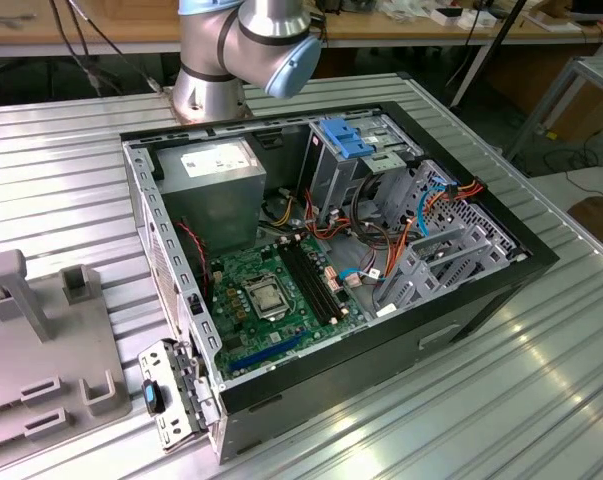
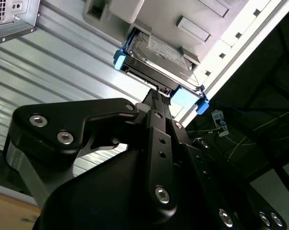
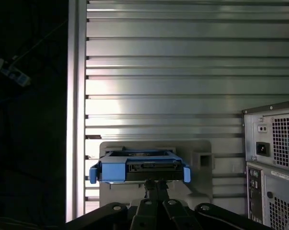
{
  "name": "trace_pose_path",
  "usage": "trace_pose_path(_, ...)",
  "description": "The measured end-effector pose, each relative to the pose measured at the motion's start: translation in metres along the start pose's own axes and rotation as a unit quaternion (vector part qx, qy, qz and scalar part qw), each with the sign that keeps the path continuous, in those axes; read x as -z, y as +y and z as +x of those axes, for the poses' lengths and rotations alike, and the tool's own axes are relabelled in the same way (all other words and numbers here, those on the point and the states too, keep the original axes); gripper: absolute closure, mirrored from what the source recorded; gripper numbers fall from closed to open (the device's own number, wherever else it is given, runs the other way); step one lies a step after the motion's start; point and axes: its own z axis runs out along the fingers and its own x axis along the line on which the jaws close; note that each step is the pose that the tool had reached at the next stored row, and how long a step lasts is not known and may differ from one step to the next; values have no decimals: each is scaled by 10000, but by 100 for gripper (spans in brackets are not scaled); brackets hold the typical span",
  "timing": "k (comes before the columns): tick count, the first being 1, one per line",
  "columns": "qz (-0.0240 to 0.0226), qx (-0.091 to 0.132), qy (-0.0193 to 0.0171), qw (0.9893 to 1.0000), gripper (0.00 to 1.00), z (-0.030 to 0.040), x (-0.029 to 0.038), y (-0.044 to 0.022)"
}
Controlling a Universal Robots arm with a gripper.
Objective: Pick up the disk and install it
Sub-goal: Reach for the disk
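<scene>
The disk [image 3: 139,166] is a flat drive with bright blue side rails, lying in a grey holder [image 3: 202,160] on the ribbed metal table. In the second wrist view the disk [image 2: 158,48] shows its metal face, with a blue rail at each end. My gripper [image 3: 155,183] reaches the middle of the disk's near edge, its two black fingers pressed close together. In the second wrist view the gripper [image 2: 156,92] ends right at that edge. Whether the tips touch the disk I cannot tell.
The open computer case [image 1: 481,290] lies on the table in the exterior view, with the motherboard [image 1: 271,295] and empty grey drive bays [image 1: 436,250]. A grey fixture [image 1: 41,340] stands at the exterior view's left. The case's rear panel [image 3: 273,158] is near the holder, and the table edge [image 3: 72,120] runs beside it.
</scene>
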Motion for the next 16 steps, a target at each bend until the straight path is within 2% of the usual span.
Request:
trace_pose_path(11, 0, -2, -1, 10000, 89, 318, 8, -4)
trace_pose_path(16, 0, -1, -1, 10000, 89, 338, 8, -5)
